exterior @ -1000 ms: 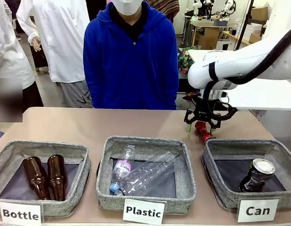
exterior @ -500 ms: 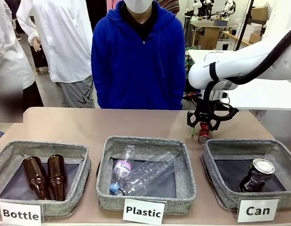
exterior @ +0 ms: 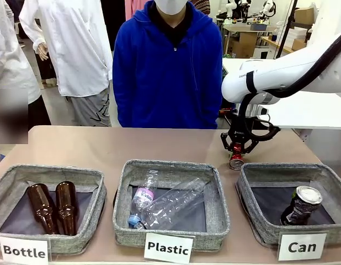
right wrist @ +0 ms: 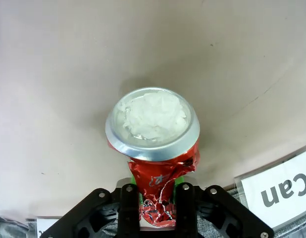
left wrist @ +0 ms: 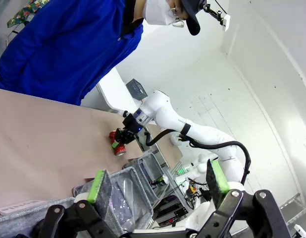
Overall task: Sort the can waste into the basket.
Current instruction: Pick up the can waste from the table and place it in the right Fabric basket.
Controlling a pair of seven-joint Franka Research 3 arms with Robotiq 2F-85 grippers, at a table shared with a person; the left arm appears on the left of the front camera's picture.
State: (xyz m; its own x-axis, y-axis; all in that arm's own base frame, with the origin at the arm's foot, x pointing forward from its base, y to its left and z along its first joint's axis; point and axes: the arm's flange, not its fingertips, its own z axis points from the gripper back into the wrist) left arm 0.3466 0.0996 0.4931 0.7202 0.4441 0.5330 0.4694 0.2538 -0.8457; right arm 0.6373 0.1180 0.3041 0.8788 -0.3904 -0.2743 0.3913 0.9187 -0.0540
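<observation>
Can waste is seen from the front as two pieces: the dark can (exterior: 300, 205) is already lying in the basket (exterior: 253, 178) signed "Can", while the red can (exterior: 236, 156) is clamped in the right gripper (exterior: 237, 150), just behind the basket's far left corner and still resting on the table (exterior: 104, 144). In the left wrist view, the left gripper (left wrist: 156, 186) is held with jaws wide and empty, well apart from the red can. In the right wrist view, the crushed red body is pinched between closed jaws, silver end outward. The grasp is judged just closed, the carry not yet begun; next, a short move over the basket and a release are called for
</observation>
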